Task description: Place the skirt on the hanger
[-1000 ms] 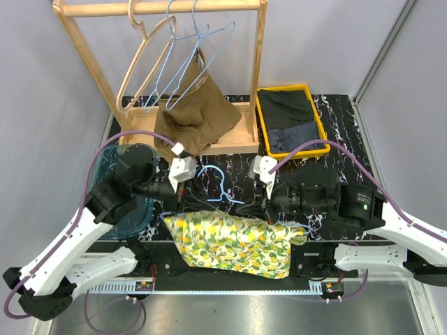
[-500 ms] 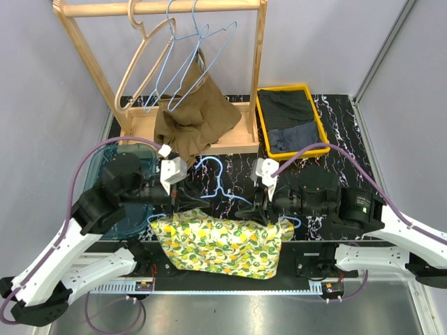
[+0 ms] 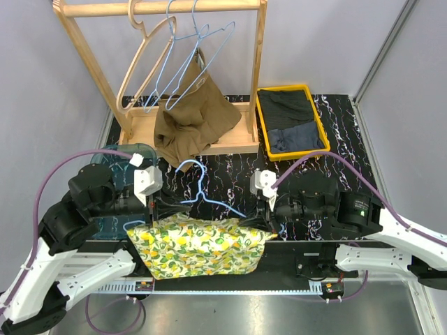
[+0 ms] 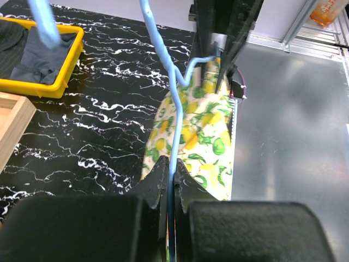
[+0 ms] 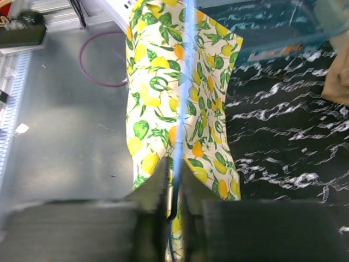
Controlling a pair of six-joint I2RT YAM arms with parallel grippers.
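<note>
Clamping the blue hanger [image 4: 175, 131] w/ the L gripper [image 4: 172, 176], jaws pressed onto the thin wire near 1 end. Same on the other side: pinching the hanger's opp. end w/ the R gripper [image 5: 173, 177], jaws closed on the wire. In top view, facing each other along the near table edge, L gripper [image 3: 167, 204] and R gripper [image 3: 262, 222], w/ the hanger spanning btwn them and its hook pointing away from the arms, toward the rack. Running along that wire btwn the 2 grippers: the skirt [image 3: 202, 244], yellow-green lemon print, hanging down past the front edge of the black marbled table [image 3: 349, 146]. Behind the L arm, partly hidden, a blue-tinted clear bin [image 3: 143, 150]. Farther back, a wooden rack [image 3: 258, 63] w/ spare hangers [image 3: 133, 15] on its rail, 1 wooden and 2 light-blue wire, and a brown garment [image 3: 195, 118] slumped over its base. Just beside the rack on the R, a yellow tray [image 3: 260, 118] w/ dark folded clothes.
</note>
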